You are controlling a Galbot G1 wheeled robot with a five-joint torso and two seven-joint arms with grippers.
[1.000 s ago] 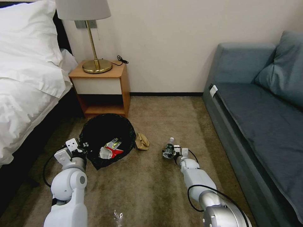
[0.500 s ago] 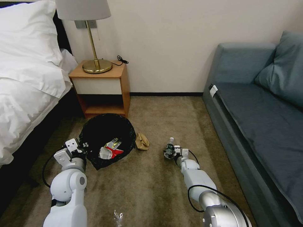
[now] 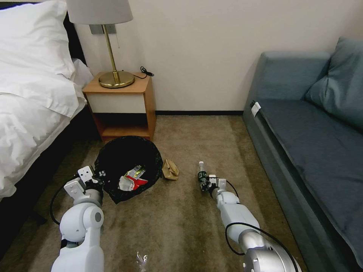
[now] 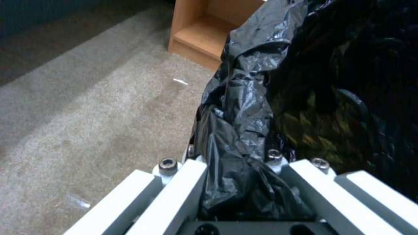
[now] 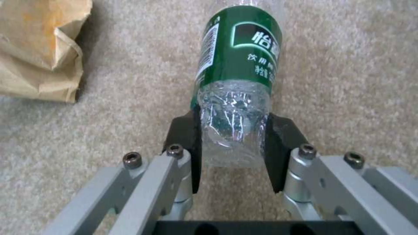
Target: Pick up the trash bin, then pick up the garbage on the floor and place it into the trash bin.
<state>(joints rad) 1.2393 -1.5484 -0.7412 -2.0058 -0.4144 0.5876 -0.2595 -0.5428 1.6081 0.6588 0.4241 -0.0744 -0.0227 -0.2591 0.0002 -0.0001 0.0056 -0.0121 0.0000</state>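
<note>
Nearest us, our right gripper is clamped on the base of the small clear bottle, its black pads pressing both sides of the ribbed plastic. The bottle has a green label and sits just off or on the carpet, right of the tan paper wad. We judge this to be the pickup of 1 of the last few pieces; the next move calls for lifting and carrying the bottle left over the bin's mouth. Our left gripper grips the black liner at the near left rim of the trash bin, where a red-and-white carton lies inside.
</note>
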